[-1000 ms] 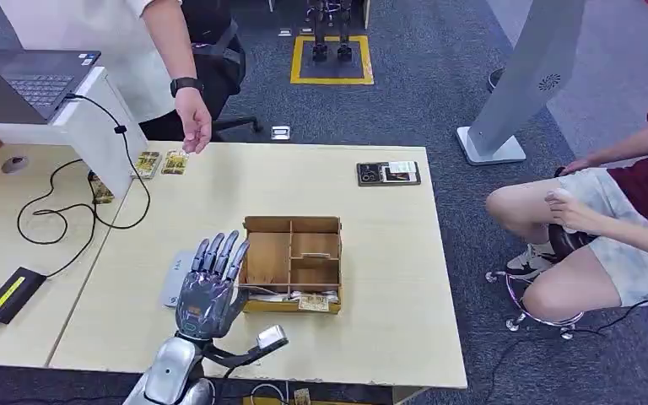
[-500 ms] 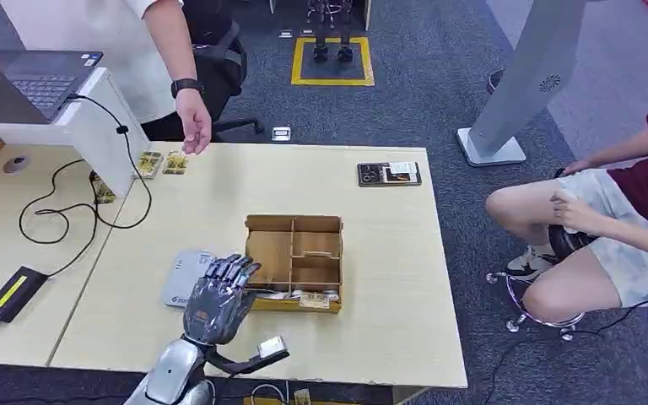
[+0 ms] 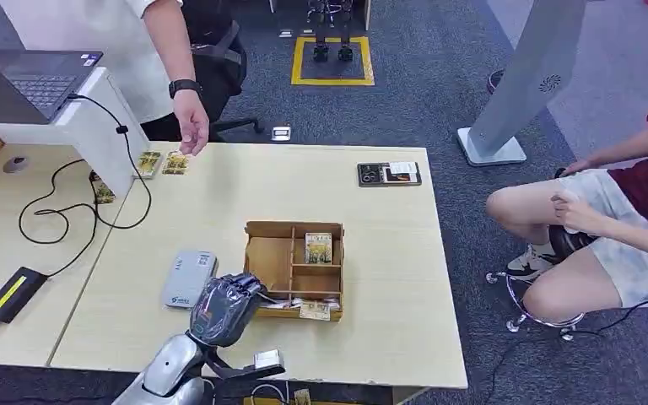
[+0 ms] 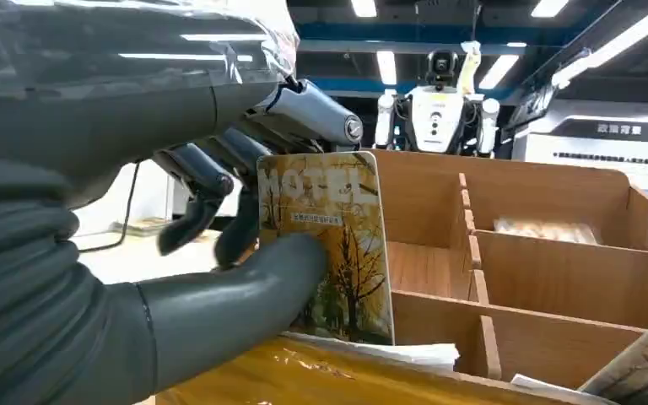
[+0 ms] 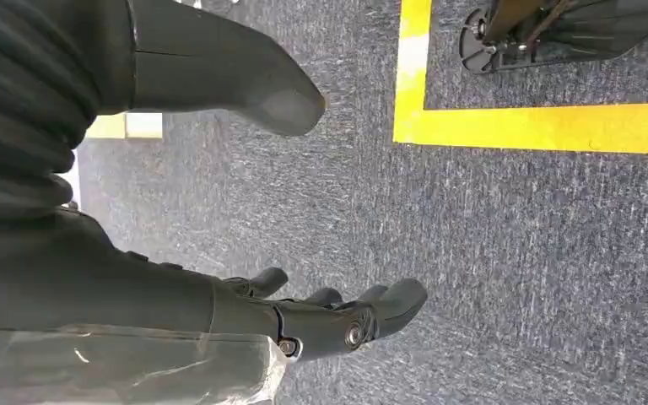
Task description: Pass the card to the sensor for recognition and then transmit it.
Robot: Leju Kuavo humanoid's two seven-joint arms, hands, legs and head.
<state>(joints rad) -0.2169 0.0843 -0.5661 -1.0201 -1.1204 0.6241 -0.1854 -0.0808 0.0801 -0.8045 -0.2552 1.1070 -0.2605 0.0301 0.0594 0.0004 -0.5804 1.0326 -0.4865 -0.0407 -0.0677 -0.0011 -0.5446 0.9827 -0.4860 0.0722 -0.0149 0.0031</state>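
The robot's left hand (image 4: 177,278) pinches a motel key card (image 4: 329,245) between thumb and fingers, just above the wooden divided box's (image 3: 294,263) near edge — thin, stiff, likely slippery, best gripped by its flat faces. The right hand (image 5: 304,321) hangs empty — fingers apart.

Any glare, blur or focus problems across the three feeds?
Head view: even light, sharp, soft shadow under the left hand. Left wrist view: ceiling lights glare on the plastic cover; thumb up close soft, card sharp. Right wrist view: right hand and carpet in focus, some glare on the plastic cover.
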